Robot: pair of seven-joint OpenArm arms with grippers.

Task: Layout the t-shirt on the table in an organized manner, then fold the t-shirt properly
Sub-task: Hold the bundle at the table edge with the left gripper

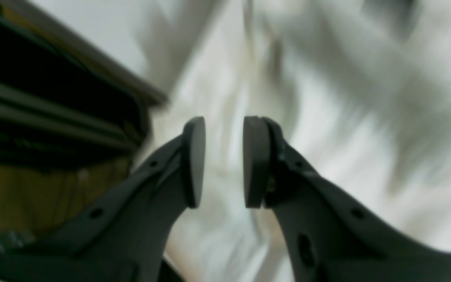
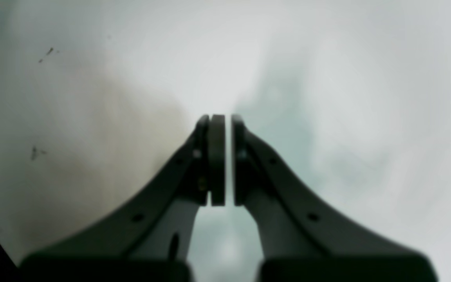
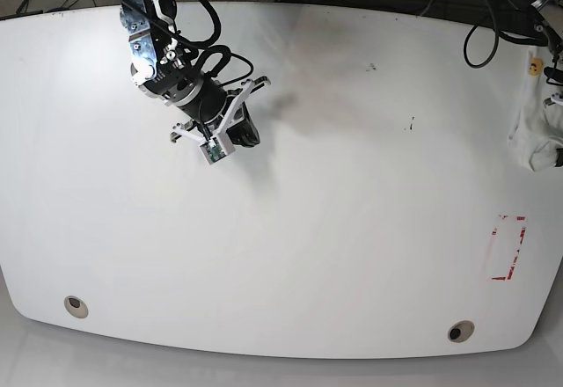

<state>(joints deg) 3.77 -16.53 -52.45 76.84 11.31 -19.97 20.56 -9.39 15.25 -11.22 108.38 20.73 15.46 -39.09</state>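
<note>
The t-shirt (image 3: 530,130) is a crumpled white bundle at the far right edge of the table (image 3: 352,229), showing a small yellow emblem (image 3: 530,68). In the left wrist view it fills the background as blurred white folds (image 1: 347,98). My left gripper (image 1: 224,162) hovers right over the cloth, open, with nothing between its pads. My right gripper (image 3: 246,130) hangs over the bare table at the back left, far from the shirt. Seen from its own wrist, the right gripper (image 2: 228,160) is shut and empty above the white tabletop (image 2: 327,78).
A red tape rectangle (image 3: 508,248) marks the table's right side. Grommet holes sit near the front edge at the left (image 3: 76,306) and the right (image 3: 458,331). Dark specks (image 3: 409,125) dot the top. Cables (image 3: 479,44) hang at the back right. Dark furniture (image 1: 33,117) lies beyond the table edge.
</note>
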